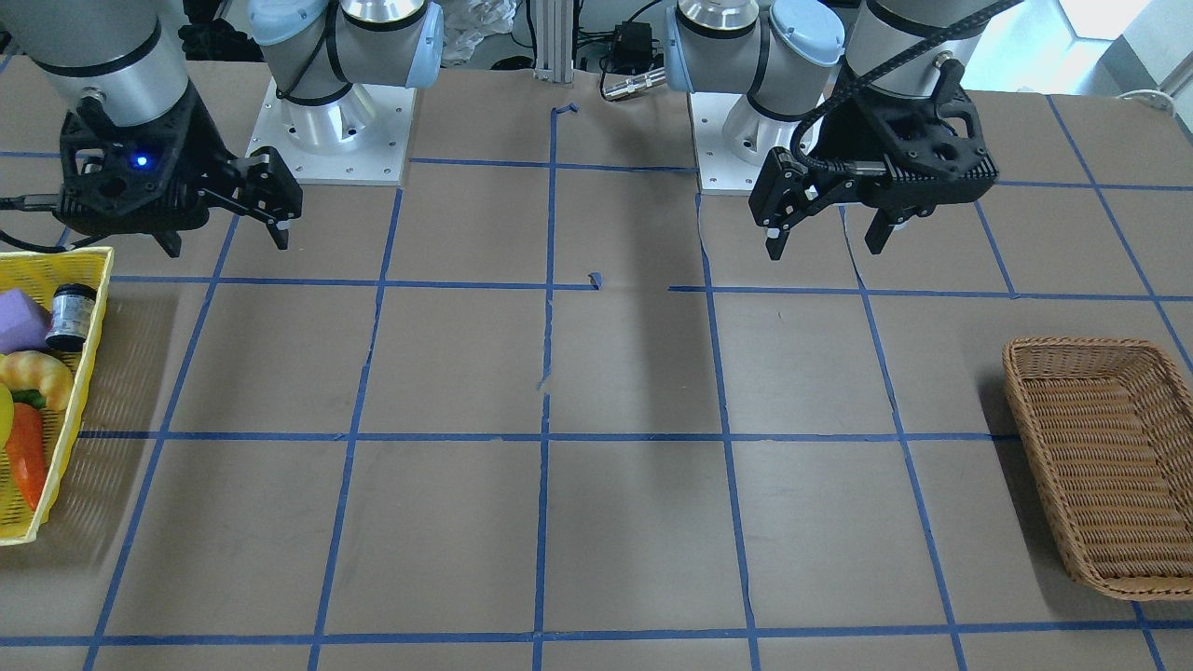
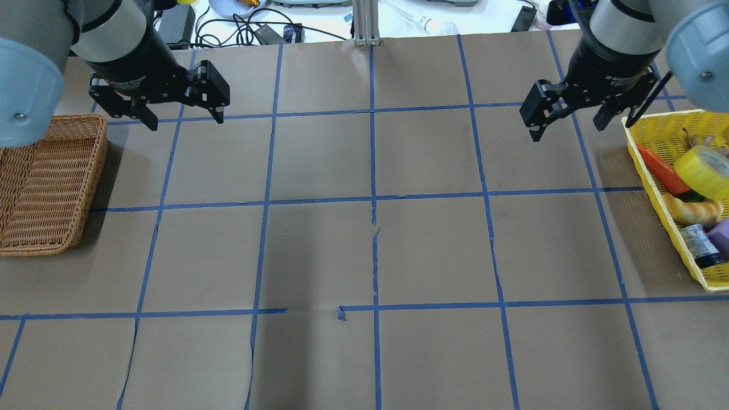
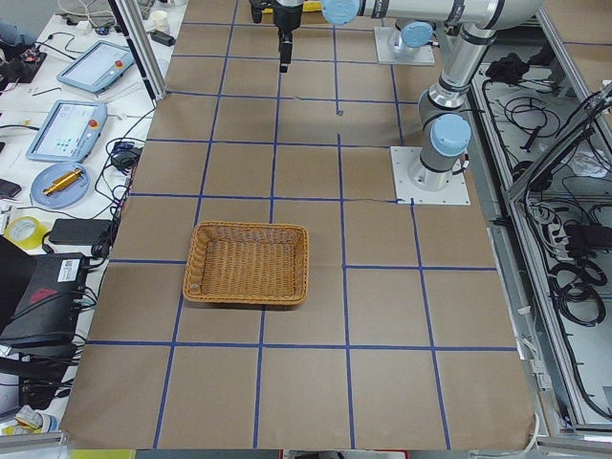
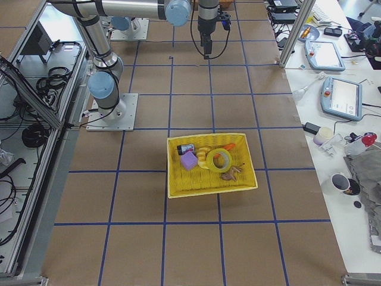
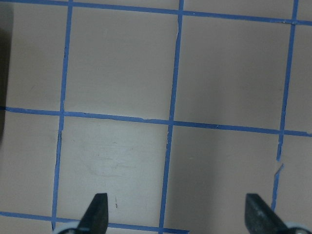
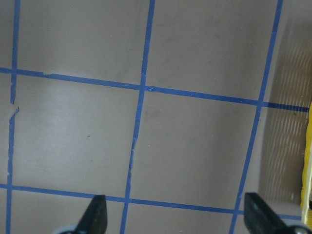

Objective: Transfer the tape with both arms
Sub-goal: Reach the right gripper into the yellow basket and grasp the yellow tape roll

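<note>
A wicker basket (image 1: 1100,466) sat by the desk's (image 1: 634,522) left edge; a yellow basket (image 1: 86,354) by the right edge held a carrot (image 1: 26,452), a purple block (image 1: 19,319) and a bottle (image 1: 72,317).

Gridded table (image 2: 427,250) carries wicker basket (image 2: 45,182) and yellow basket (image 2: 663,136).

tape (image 2: 697,173) lies in the right basket (image 2: 666,128); left basket (image 2: 51,182) far opposite

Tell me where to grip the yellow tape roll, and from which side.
Best guess: pinch the tape roll by its wall from above, one right end effector finger in the core hole, one outside: it lies roughly flat in the yellow basket, hole upward.
</note>
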